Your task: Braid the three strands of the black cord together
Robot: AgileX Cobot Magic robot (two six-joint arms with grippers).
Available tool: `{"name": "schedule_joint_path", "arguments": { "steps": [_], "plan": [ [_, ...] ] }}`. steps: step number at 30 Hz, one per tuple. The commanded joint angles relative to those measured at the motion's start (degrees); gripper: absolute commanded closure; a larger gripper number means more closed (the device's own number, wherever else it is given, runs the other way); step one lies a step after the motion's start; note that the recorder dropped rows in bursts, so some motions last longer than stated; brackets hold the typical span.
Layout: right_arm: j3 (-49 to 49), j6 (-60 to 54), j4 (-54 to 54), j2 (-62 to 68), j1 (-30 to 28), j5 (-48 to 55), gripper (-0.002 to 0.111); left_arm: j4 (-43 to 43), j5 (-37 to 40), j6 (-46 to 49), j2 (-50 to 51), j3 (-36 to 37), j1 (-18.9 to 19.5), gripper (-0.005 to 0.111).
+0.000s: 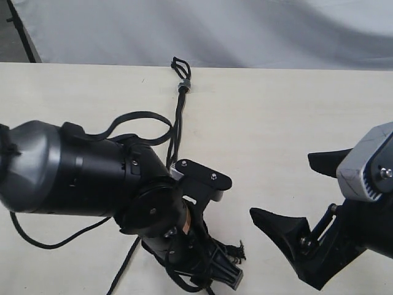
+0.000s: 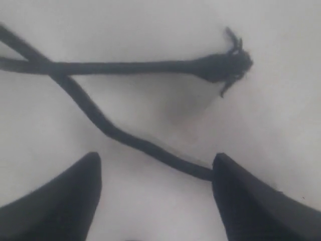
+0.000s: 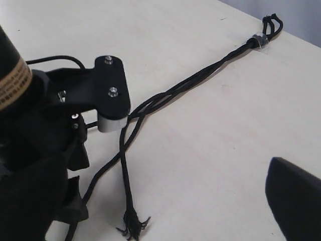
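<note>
The black cord lies on the table, its grey band and short loops at the far edge. The band also shows in the right wrist view, where the strands run twisted together, then split near the left arm. One strand ends in a frayed knotted tip. In the left wrist view two strands cross; one ends in the frayed tip, the other reaches one fingertip. My left gripper is open, low over the table. My right gripper is open, off to the right.
The left arm's bulky body hides part of the strands. Thicker smooth robot cables loop behind it and at the left. A thin line runs off the near edge. The table's far edge meets a grey backdrop.
</note>
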Motion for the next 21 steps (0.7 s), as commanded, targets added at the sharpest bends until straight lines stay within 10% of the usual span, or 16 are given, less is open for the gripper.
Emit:
{"name": "schedule_joint_path", "arguments": {
  "steps": [1, 14, 21],
  "plan": [
    [0.17, 0.3, -0.53, -0.18, -0.35, -0.92, 0.004, -0.36, 0.29, -1.53, 3.89, -2.99, -0.35, 0.047],
    [0.17, 0.27, -0.53, -0.18, -0.35, -0.8, 0.004, -2.65, 18.63, 2.73, 10.79, -6.37, -0.35, 0.05],
    [0.17, 0.27, -0.53, -0.18, -0.35, -0.8, 0.004, -4.56, 20.97, 7.77, 10.79, -6.37, -0.35, 0.088]
  ]
}}
